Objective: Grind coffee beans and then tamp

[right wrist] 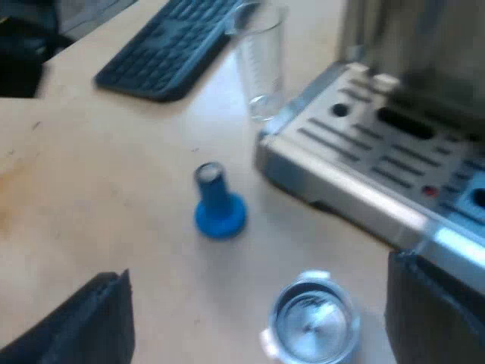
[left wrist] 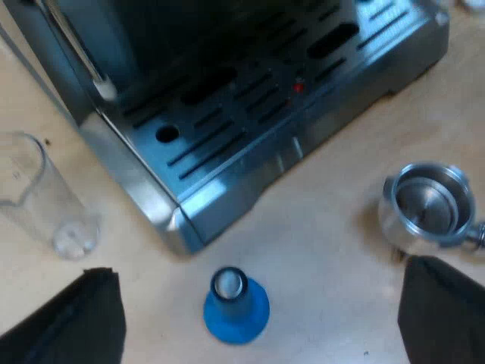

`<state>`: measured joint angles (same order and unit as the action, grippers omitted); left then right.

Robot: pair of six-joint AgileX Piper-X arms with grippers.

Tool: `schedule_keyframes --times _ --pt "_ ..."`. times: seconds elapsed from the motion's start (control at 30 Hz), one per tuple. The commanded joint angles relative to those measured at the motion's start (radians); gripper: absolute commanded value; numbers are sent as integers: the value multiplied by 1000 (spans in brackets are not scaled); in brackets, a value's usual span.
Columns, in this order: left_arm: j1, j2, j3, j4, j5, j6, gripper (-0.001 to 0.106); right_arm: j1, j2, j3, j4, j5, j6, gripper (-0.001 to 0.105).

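the left gripper point(left wrist: 261, 267) hung over the table point(left wrist: 326, 250) with its two black fingers spread wide and nothing between them. from it, the glass point(left wrist: 45, 197) stood at ten o'clock, upright and apart from the coffee machine point(left wrist: 265, 98). the machine's slotted drip tray point(left wrist: 227, 121) filled eleven to one, its near corner pointing at the gripper. the blue tamper point(left wrist: 235, 307) stood at twelve, close in. it was upright on its wide base with its long axis vertical and its grey top up, touching nothing. the holder point(left wrist: 428, 205) lay at two o'clock, near one finger, with its metal cup open upward. bare table lay between tamper, holder and the tray's edge.

the right gripper point(right wrist: 258, 267) was open too, fingers well apart and empty. from it, a dark keyboard point(right wrist: 167, 45) lay far off at eleven. the glass point(right wrist: 261, 61) stood at twelve, just beside the machine's point(right wrist: 379, 144) corner. the tamper point(right wrist: 218, 201) stood nearer at eleven, upright and alone on open table point(right wrist: 91, 189). the holder point(right wrist: 312, 322) sat at one o'clock, close in between the fingers, cup mouth up; i could not tell which way its handle ran. the machine's tray edge ran along two o'clock, close to one finger.
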<state>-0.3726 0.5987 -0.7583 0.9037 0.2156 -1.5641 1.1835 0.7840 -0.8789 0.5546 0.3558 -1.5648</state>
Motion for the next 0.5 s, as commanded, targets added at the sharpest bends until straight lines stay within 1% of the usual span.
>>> schedule_keyframes --times 0.03,0.1,0.13,0.2,0.27,0.3,0.33,0.37,0.43,0.5 --pt "-2 -5 -51 11 -4 -9 80 -77 -3 -57 58 0 -9 70" --pt "-2 -5 -74 10 -19 -9 80 -132 -3 -88 87 0 -17 70" --pt "0 -5 -83 10 -25 -9 80 -162 -3 -102 108 -6 -32 70" --pt "4 -5 -103 10 -25 -9 80 -213 -3 -127 143 -33 -48 70" --pt "13 -5 -117 7 -25 -9 80 -240 -3 -134 162 -51 -50 70" --pt "27 -5 -124 0 -25 -18 80 -325 -3 -153 205 -99 -51 70" --pt "47 -5 -129 -7 -25 -34 80 -367 -8 -157 221 -116 -55 70" --pt "59 -5 -130 -8 -25 -35 80 -380 -9 -157 222 -122 -55 70" --pt "109 -5 -131 -12 -16 -35 80 -448 -10 -157 240 -155 -58 70" --pt "158 -5 -131 -4 0 -35 80 -514 -25 -157 257 -190 -82 70"
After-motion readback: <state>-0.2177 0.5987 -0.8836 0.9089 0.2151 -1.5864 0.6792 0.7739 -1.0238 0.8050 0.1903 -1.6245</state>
